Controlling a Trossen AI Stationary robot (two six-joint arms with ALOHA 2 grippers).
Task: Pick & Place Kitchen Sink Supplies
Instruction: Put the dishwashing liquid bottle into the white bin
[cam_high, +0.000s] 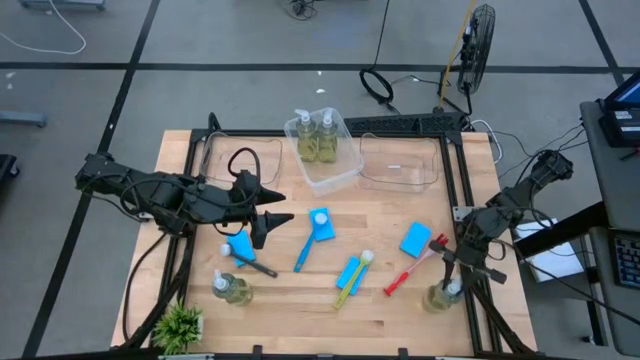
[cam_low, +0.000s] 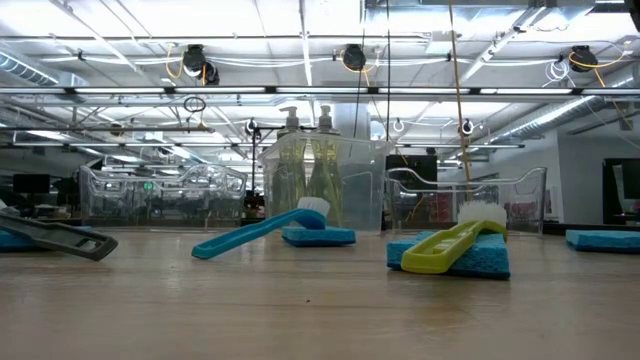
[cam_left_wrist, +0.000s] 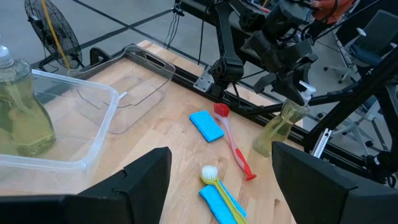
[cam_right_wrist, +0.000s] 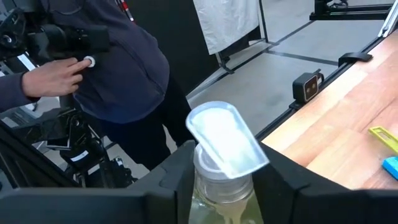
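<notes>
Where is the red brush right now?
In the high view the red brush lies on the table's right side, angled between the blue sponge and the soap bottle that the right gripper is closing around.

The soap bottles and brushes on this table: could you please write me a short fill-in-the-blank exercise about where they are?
1. The clear bin holds ____ soap bottles.
2. The right gripper has its fingers on either side of a soap bottle's ____.
3. The yellow-green brush lies on a blue ____.
4. The potted plant stands nearest the ____ arm.

Missing words: two; neck; sponge; left
</notes>
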